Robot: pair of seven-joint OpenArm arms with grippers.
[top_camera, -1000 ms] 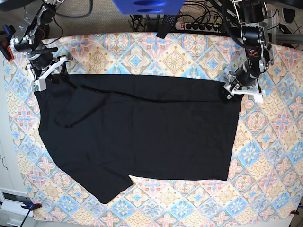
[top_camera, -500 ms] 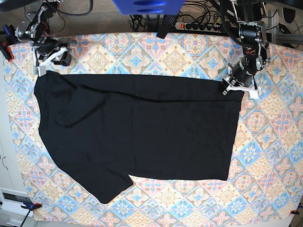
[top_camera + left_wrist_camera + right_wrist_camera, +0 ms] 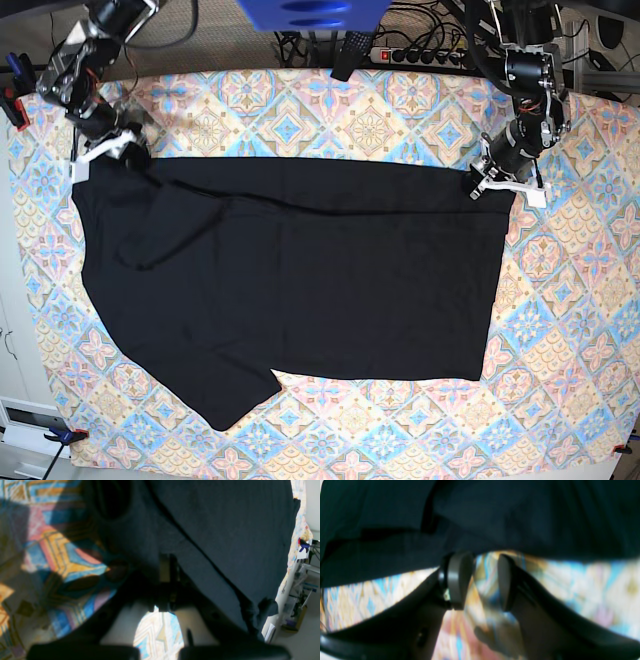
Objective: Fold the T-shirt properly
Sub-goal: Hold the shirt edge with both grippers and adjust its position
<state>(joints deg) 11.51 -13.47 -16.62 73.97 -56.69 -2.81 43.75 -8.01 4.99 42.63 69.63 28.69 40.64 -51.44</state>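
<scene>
T-shirt (image 3: 290,290): black; spread flat mid-cloth, sleeve toward 7 o'clock
Left gripper (image 3: 490,185): at 2 o'clock corner; fingers pinched on the T-shirt hem
Right gripper (image 3: 485,580): at 10 o'clock corner; fingers narrowly parted, empty
Tablecloth (image 3: 560,350): patterned

Black jointed arms (image 3: 528,70) with white gripper (image 3: 508,186) brackets, trailing cables.

Base view looks straight down from overhead; both wrist views sit close — sharing the T-shirt (image 3: 290,280)
</scene>
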